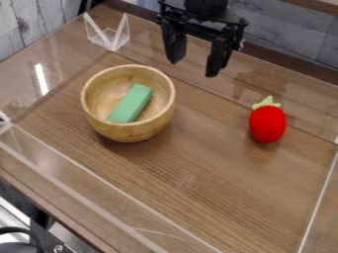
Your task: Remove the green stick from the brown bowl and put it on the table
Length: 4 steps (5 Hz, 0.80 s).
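The desk [199,168], dark wood grain with clear walls, carries the brown bowl [128,126] at 9 o'clock of centre and a red strawberry toy [268,123] at 3 o'clock. The pincer [196,61] hangs at 12 o'clock, pointing down, released, its jaws apart and empty. From it, the green stick [130,103] lies toward 7 o'clock, inside the bowl, its long axis running from 1 to 7 o'clock. The stick is flat, plain mint-green, resting tilted against the bowl's floor.
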### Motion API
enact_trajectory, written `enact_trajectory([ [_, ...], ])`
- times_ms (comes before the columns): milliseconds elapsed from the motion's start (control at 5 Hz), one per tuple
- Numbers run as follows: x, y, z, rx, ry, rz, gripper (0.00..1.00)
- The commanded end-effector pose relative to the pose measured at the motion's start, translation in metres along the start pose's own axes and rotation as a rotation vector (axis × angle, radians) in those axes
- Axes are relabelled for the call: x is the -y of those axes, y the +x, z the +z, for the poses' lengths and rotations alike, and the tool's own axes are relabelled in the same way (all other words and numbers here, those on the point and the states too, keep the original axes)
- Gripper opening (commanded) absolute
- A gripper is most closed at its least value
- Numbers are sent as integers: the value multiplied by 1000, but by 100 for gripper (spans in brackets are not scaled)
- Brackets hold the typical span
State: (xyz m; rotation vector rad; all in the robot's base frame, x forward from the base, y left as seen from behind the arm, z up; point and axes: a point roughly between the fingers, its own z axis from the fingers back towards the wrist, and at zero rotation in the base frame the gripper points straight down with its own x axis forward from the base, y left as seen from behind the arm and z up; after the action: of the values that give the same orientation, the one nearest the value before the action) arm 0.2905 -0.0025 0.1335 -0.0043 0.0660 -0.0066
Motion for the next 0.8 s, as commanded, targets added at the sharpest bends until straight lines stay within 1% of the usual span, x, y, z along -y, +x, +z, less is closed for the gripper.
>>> enact_trajectory([
  [0, -7, -8, 1, -19, 6, -21, 100],
  [200, -30, -21, 7, -14, 19, -32, 100],
  [400, -52, -33, -1, 8, 29, -19, 100],
  [600, -64, -38, -14, 29, 42, -3, 100],
])
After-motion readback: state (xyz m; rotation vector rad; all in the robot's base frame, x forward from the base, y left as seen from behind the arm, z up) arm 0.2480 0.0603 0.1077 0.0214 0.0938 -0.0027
